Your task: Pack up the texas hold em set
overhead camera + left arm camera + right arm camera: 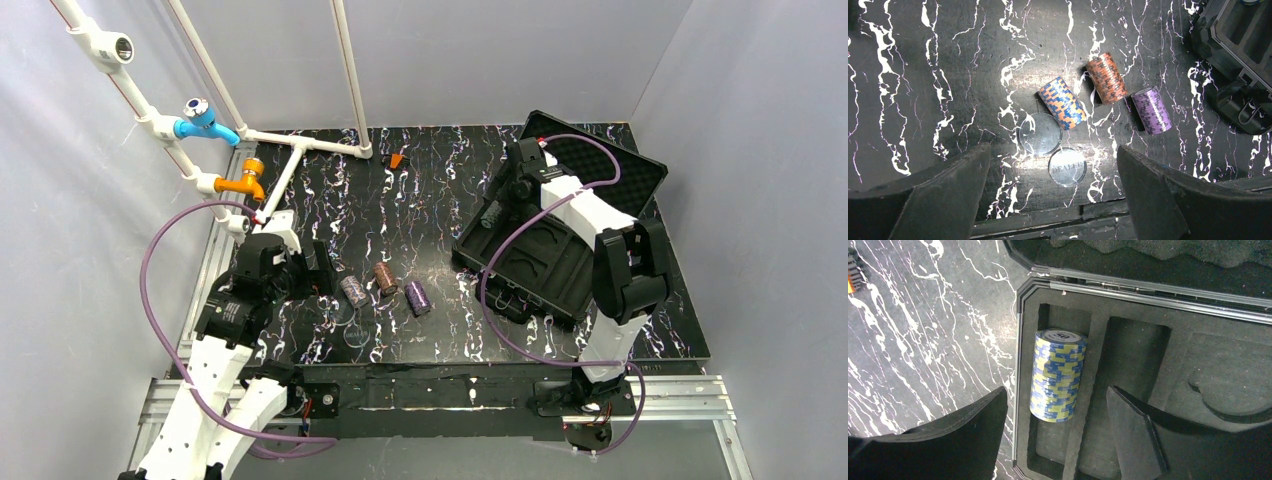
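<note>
The black case (640,175) lies open at the right, foam lid tilted back. In the right wrist view a yellow-and-blue chip stack (1058,375) lies in the leftmost slot of the case's tray (1148,305). My right gripper (1057,390) hangs open over it, fingers apart from the stack on both sides. Three more stacks lie on the table: blue-orange (1062,103), reddish-brown (1106,78) and purple (1151,110). Just short of them my left gripper (1053,148) stands wide open, holding nothing. From above, the left gripper (325,280) is beside the stacks (385,279).
Two clear discs lie in front of the left gripper, one plain (1040,133) and one marked DEALER (1067,167). A small orange piece (397,160) sits at the table's back. A white pipe frame (300,145) stands at the back left. The case's corner (1243,60) is right of the stacks.
</note>
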`<state>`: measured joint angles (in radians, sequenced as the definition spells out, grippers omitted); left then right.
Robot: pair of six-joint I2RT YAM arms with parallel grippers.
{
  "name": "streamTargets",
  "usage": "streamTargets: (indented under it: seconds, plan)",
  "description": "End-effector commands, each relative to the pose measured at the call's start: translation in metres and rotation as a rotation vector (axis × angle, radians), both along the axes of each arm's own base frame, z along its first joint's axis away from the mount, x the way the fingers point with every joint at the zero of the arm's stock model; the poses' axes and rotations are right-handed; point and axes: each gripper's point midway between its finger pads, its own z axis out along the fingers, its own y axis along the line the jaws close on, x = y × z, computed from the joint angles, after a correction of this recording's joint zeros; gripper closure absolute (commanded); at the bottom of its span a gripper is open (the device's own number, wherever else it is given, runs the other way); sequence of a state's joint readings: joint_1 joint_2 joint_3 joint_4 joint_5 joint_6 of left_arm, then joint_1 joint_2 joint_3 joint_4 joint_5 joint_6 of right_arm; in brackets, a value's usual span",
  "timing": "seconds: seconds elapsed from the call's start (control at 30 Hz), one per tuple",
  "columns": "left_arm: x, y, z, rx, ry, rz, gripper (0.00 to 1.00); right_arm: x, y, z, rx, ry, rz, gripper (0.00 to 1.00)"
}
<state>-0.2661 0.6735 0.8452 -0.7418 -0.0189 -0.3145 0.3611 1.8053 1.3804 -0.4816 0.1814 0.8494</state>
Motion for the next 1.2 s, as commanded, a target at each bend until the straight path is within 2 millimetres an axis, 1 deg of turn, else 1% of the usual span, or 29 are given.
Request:
streamTargets:
  seconds: [0.0, 0.17, 0.23, 0.3, 0.37, 0.47, 0.6, 0.67, 0.83, 1.17]
  plan:
    - [-0.004, 0.003, -0.002, 0.014, -0.002, 0.000, 0.03, 0.000, 0.005, 0.039, -0.003, -0.080, 0.066, 0.23]
    - [-0.004, 0.003, -0.002, 0.013, -0.003, -0.002, 0.03, -0.013, 0.025, 0.040, -0.033, -0.085, 0.197, 0.34]
    - [-0.004, 0.003, -0.002, 0.014, -0.002, -0.002, 0.03, -0.019, 0.033, 0.039, -0.056, -0.083, 0.244, 0.42]
    - [-0.004, 0.003, -0.002, 0.014, -0.001, -0.002, 0.03, -0.024, 0.036, 0.035, -0.068, -0.076, 0.278, 0.47]
    - [-0.004, 0.003, -0.002, 0.014, -0.001, -0.002, 0.03, -0.028, 0.045, 0.031, -0.070, -0.071, 0.325, 0.51]
    - [-0.004, 0.003, -0.003, 0.015, 0.003, -0.001, 0.03, -0.033, 0.055, 0.021, -0.066, -0.049, 0.385, 0.56]
    - [-0.004, 0.003, -0.003, 0.017, 0.004, 0.002, 0.03, -0.035, 0.060, 0.005, -0.066, -0.013, 0.421, 0.66]
    - [-0.003, 0.003, -0.004, 0.018, 0.005, 0.005, 0.03, -0.035, 0.060, -0.002, -0.075, 0.001, 0.429, 0.68]
    - [-0.003, 0.004, -0.004, 0.021, 0.009, 0.005, 0.03, -0.027, 0.060, -0.012, -0.104, 0.006, 0.444, 0.70]
    - [-0.003, 0.005, -0.006, 0.028, 0.018, 0.013, 0.03, -0.003, 0.049, -0.021, -0.209, 0.007, 0.431, 0.72]
